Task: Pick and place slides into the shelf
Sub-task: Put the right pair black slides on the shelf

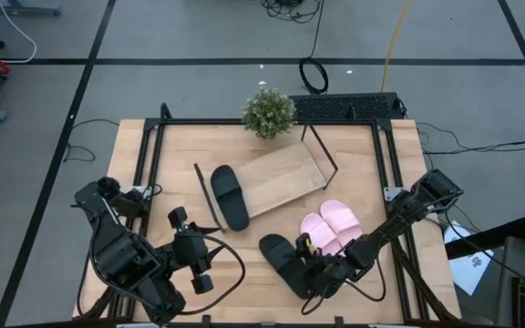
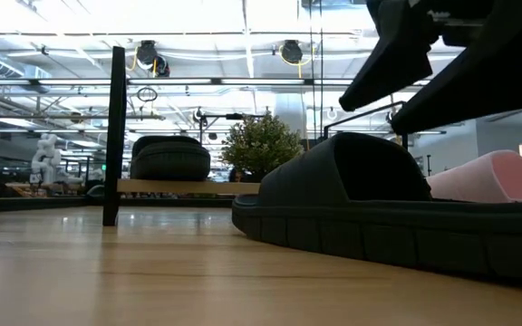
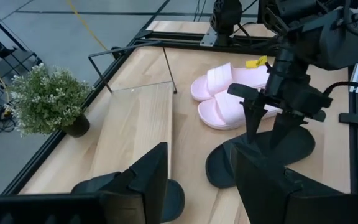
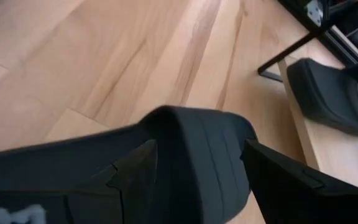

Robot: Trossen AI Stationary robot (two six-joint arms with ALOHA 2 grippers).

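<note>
Black and close, the second slide [image 4: 197,162] fills my right wrist view, its strap arching between my right tool's [image 1: 322,273] spread fingers [image 4: 291,180] — they straddle it without squeezing yet, as far as I can judge. It lies flat on the table [image 1: 153,182] near the front edge, just beside the pink pair [image 1: 332,226], which sit touching each other. Its black mate [image 1: 229,197] already rests on the shelf [image 1: 276,178], at the end nearer my left arm. My left tool [image 1: 199,264] hovers at the table's front on its own side, well apart from everything, fingers parted and pinching nothing. Risk now, I judge, lies in the grip: if I close on the strap's rounded crown rather than low around it, the soft band could buckle or slide out as I lift. A tilted grip might also drag the sole into the nearest pink slide and shove it askew. On the way to the slanted board, a sagging slide could catch the thin black rod frame [image 1: 322,150] or nudge the small plant [image 1: 269,112] behind it.
</note>
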